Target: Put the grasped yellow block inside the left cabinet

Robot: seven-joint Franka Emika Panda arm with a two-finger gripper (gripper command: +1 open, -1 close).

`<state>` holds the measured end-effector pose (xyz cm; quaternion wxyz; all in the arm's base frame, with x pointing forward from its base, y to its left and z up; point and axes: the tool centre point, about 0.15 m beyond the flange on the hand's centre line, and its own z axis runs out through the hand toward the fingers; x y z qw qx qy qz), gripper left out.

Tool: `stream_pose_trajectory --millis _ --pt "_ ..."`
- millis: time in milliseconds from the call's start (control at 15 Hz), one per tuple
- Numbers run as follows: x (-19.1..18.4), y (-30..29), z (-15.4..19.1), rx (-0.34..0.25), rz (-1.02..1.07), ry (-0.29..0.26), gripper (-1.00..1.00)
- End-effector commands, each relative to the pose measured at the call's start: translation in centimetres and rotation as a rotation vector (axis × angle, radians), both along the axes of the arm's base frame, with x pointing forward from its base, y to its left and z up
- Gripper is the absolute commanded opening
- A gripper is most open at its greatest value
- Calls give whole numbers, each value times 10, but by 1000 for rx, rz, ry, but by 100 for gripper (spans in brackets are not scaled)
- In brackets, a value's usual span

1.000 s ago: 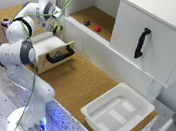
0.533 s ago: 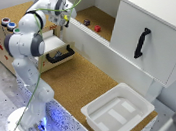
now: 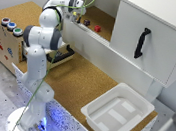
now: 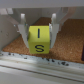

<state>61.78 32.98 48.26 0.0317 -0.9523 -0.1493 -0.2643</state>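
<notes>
In the wrist view the yellow block [image 4: 39, 41], a cube with dark letters on its faces, sits between my gripper [image 4: 38, 35] fingers [image 4: 22, 28], which are shut on it. It hangs just above a white ledge, with cork floor behind it. In the exterior view my gripper [image 3: 75, 13] is at the front edge of the left cabinet [image 3: 104, 16], a white-walled compartment with a cork-brown floor. At that distance the block is a small yellow spot.
A small dark block [image 3: 86, 22] and a small red block [image 3: 97, 27] lie on the cabinet floor. The cupboard door with a black handle [image 3: 141, 43] is at the exterior view's right. A white bin [image 3: 145, 107] stands in front; a wooden drawer box [image 3: 4, 40] is at the left.
The arm has swung toward the exterior view's right, carrying the gripper from above the drawer box to the open front of the left cabinet. The grip stays shut.
</notes>
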Motion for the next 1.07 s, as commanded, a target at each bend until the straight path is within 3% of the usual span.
stream_pose_trajectory --millis 0,267,400,467,667,1000 --pt "49 18 -9 -93 -73 26 -100" --pt "71 21 -10 -117 -139 -32 -100" --pt "81 21 -14 -128 -175 -5 -100" --pt "78 20 -13 -117 -189 -1 100" --pt "57 17 -6 -91 -193 -19 100" --pt "-5 -9 33 31 -237 -71 100"
